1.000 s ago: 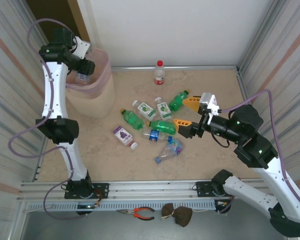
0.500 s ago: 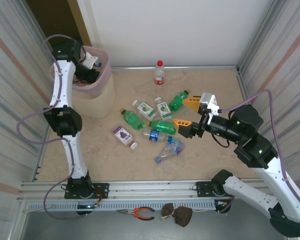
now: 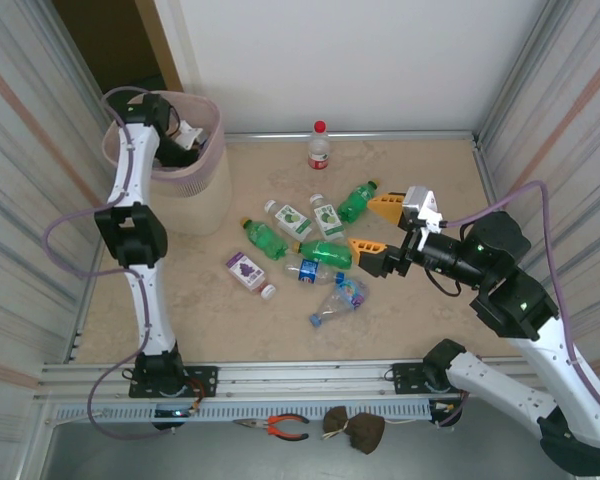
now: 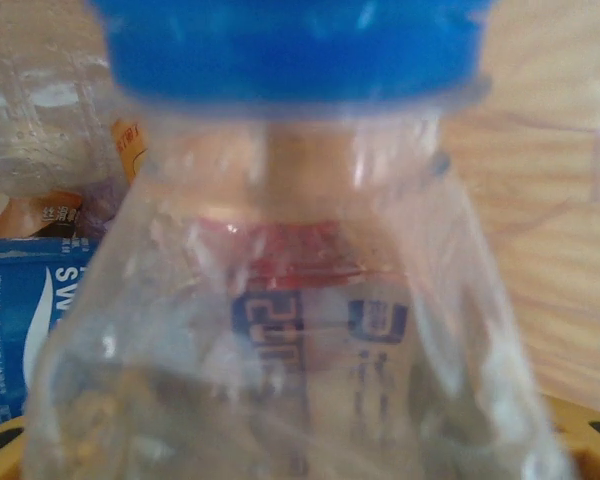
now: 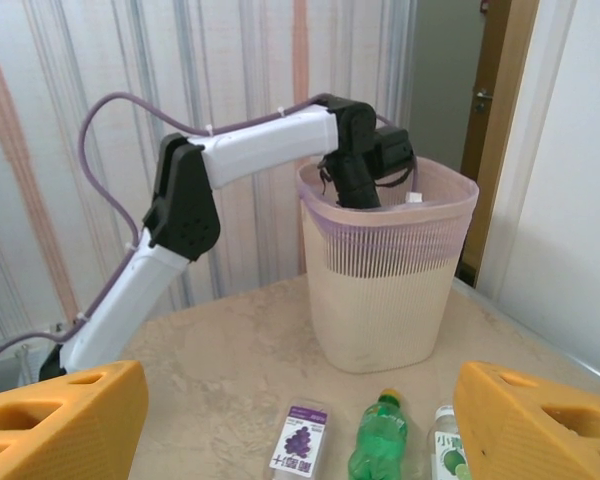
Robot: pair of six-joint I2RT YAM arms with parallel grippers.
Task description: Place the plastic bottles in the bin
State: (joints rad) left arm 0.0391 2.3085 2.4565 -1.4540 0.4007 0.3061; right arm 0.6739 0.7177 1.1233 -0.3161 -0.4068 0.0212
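The left arm [image 3: 128, 185] reaches into the bin [image 3: 200, 195] and crowds its mouth, a loose cluster of bottles [image 3: 325, 253] litters mid-table between the bin and the right gripper [image 3: 360, 223], a red-capped bottle [image 3: 319, 147] stands by the far wall [image 3: 380, 60], and the table [image 3: 430, 170] lies bare far right and near left.

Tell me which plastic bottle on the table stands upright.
The clear plastic bottle with the red cap, at the far edge; the rest lie flat.

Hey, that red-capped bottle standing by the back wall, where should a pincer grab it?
Probably around the body of the red-capped bottle, coming level from the near side: it stands upright and alone, with the wall close behind.
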